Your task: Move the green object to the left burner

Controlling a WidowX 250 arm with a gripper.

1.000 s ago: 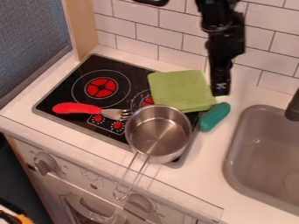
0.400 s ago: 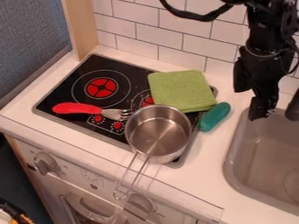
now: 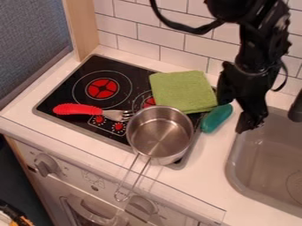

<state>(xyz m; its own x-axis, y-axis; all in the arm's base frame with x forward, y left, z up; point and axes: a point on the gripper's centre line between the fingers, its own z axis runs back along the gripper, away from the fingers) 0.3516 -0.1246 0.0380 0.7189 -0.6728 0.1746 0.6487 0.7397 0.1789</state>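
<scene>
The black gripper (image 3: 251, 122) hangs at the right, above the counter between the stove and the sink, just right of the teal-green oblong object (image 3: 216, 118). That object lies on the white counter against the stove's right edge, its upper end close to a folded light-green cloth (image 3: 182, 91). The cloth covers the stove's back right part and some of the right burner. On the left burner (image 3: 103, 88), a red disc with black rings round it, nothing rests.
A steel pot (image 3: 160, 133) stands at the stove's front right, its wire handle toward the front edge. Left of it lies a fork (image 3: 78, 109) with a red handle. The grey sink (image 3: 268, 154) is at the right, with a black faucet (image 3: 296, 108). A tiled wall rises behind.
From the back of the cloth, the gripper has swung right to above the sink's edge, then come a little left and lower beside the teal-green object. The objects have stayed put.
</scene>
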